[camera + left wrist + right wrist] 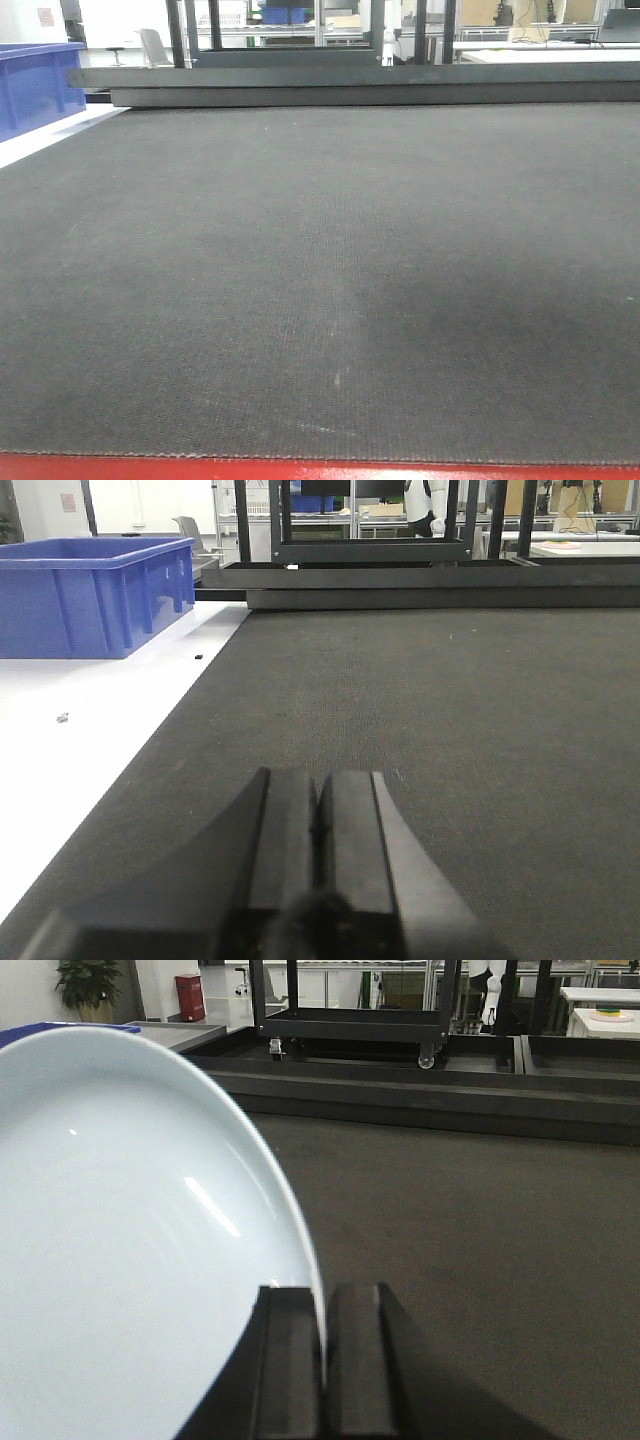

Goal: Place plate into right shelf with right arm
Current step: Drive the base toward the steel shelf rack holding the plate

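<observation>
Where the rim of the plate (130,1260) passes between the two dark jaws of the right gripper (322,1360), it is pinched narrowly from both sides, so that the jaws are closed upon the plate's edge. The plate is seen in the right wrist view only, where it is held edge-on to the jaws and fills the left half of the view. Its pale, glossy inner face is turned to the left, and a streak of reflected light is seen on it. Whether its lower edge touches anything cannot be told, as that part is cut off by the frame.

The jaws of the left gripper (318,830) are pressed against each other, with only a thin dark seam between them. They are held low over a dark woven mat (320,280), by which most of the worktop (300,470) is covered. The worktop's red edge is shown at the bottom of the front view. To the left of the mat a white surface (80,740) is laid bare, and a blue bin (90,595) is set on it, well apart from the left gripper. Beyond the far edge of the mat, a black wheeled cart (350,1020) is seen.
</observation>
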You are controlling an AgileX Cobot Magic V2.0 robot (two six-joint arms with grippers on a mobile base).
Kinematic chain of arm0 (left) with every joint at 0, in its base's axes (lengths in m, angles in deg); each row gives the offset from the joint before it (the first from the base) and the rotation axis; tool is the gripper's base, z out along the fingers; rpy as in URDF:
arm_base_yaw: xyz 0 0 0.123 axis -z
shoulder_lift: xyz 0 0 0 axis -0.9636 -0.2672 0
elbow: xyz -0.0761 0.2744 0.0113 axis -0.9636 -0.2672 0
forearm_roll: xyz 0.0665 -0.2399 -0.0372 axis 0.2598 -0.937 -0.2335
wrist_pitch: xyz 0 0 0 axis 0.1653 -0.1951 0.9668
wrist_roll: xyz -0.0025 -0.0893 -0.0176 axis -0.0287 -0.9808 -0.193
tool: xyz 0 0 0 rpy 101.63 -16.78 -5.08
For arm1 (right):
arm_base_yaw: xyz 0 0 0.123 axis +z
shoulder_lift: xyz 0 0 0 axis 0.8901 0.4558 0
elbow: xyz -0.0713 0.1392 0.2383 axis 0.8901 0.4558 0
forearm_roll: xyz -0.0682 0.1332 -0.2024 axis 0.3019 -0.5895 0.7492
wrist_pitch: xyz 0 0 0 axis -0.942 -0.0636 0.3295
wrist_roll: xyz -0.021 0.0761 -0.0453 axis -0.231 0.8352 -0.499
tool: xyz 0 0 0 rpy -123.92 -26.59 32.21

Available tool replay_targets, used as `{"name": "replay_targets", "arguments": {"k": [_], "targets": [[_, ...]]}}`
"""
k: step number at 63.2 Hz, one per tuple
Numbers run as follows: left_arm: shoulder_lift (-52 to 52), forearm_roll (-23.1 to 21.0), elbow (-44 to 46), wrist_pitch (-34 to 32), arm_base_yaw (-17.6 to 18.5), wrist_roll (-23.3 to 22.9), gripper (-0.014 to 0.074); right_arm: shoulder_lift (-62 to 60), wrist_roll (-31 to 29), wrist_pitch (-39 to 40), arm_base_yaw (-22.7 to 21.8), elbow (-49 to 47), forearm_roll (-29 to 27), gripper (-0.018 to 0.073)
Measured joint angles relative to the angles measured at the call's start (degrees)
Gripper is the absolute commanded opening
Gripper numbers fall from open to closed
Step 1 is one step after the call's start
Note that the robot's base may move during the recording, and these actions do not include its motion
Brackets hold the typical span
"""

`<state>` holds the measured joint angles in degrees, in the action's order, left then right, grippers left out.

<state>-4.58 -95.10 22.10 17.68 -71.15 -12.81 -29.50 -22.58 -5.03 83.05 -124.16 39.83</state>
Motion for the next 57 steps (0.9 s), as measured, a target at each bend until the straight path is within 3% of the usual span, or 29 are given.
{"name": "replay_targets", "arguments": {"k": [57], "targets": [[0.0, 0.0, 0.0, 0.0, 0.0, 0.0, -0.0047, 0.0, 0.0, 0.0, 0.0, 0.0, 0.0, 0.0054]]}}
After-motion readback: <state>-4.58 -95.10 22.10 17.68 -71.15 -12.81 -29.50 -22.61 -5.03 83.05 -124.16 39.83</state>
